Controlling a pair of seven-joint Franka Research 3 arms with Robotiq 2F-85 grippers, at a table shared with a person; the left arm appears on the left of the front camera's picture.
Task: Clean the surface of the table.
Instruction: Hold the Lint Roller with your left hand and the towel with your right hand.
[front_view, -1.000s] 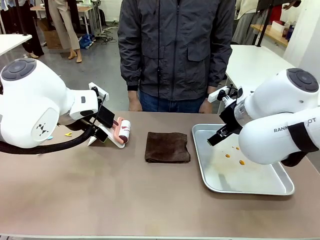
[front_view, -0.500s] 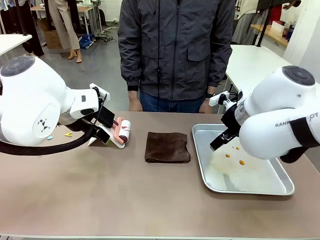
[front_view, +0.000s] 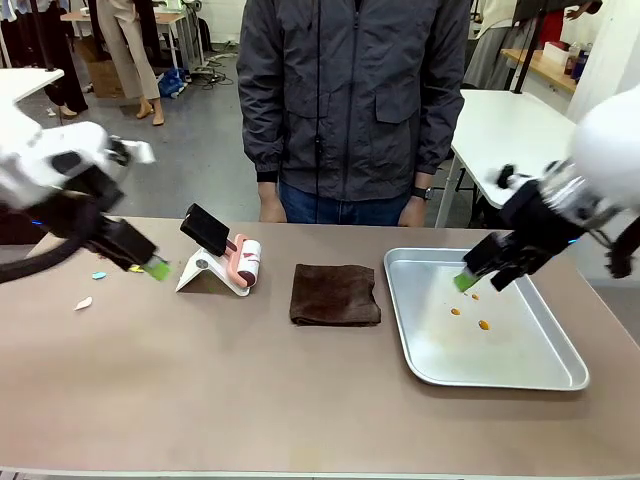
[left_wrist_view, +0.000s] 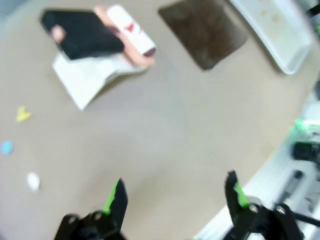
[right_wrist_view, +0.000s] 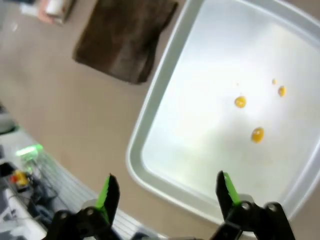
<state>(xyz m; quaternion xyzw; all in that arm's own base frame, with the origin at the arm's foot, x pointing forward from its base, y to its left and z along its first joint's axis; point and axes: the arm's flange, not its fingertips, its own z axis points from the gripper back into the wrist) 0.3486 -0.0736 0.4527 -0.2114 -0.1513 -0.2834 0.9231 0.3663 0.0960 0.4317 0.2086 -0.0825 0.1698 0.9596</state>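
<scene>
Table (front_view: 200, 400) spans the front view, bearing a brown cloth (front_view: 335, 294) and a tray (front_view: 500, 382). The left gripper (front_view: 152, 266) hangs over its left end, the right gripper (front_view: 466, 281) over the tray. Left wrist view: jaws spread above bare tabletop. Right wrist view: jaws spread, empty, above the tray's rim.

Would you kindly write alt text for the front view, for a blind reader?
The left gripper hovers near scraps on the brown table; the right gripper hangs over a metal tray. A person stands behind.
</scene>
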